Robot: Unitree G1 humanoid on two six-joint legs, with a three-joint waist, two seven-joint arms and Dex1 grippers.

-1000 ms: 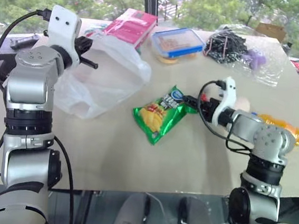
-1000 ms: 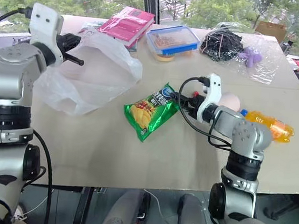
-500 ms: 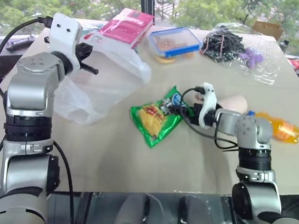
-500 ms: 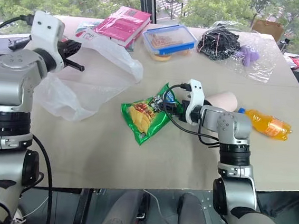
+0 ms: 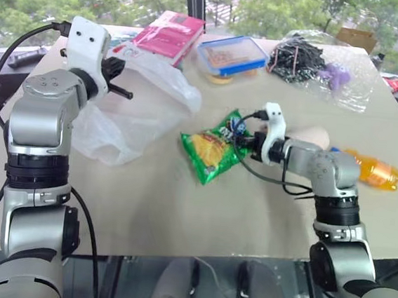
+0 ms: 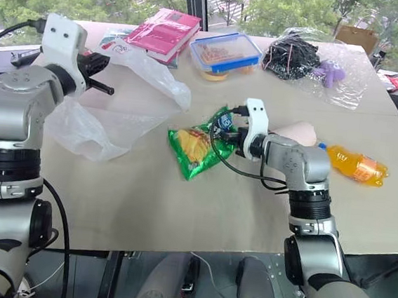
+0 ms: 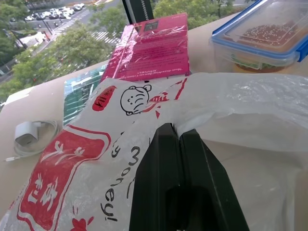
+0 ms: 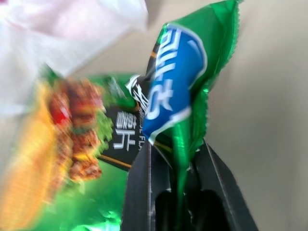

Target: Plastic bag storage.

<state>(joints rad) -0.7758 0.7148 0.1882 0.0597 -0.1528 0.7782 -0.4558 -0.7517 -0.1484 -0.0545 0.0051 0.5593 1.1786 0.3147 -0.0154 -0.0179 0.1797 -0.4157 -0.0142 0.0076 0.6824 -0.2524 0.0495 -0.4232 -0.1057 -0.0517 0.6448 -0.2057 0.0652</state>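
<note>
Your right end effector [image 8: 179, 166] was spread wide beside the green snack packet [image 5: 211, 152] a second ago; now its fingers have come together on the packet's blue-printed top edge, and the packet has slid a little toward twelve o'clock and turned with the pull. I judge that you have your first item in hand and can carry it toward the bag.

Your left end effector [image 7: 179, 144] has not shifted: its fingers are pressed together, pinching the rim of the plastic bag [image 5: 143, 108] and holding it lifted. The bag hangs from that pinch at about ten o'clock on the tabletop [image 5: 179, 210], its lower part resting on the surface, just in front of the pink book [image 5: 173, 35]. From the packet, the bag's mouth lies toward nine o'clock.
</note>
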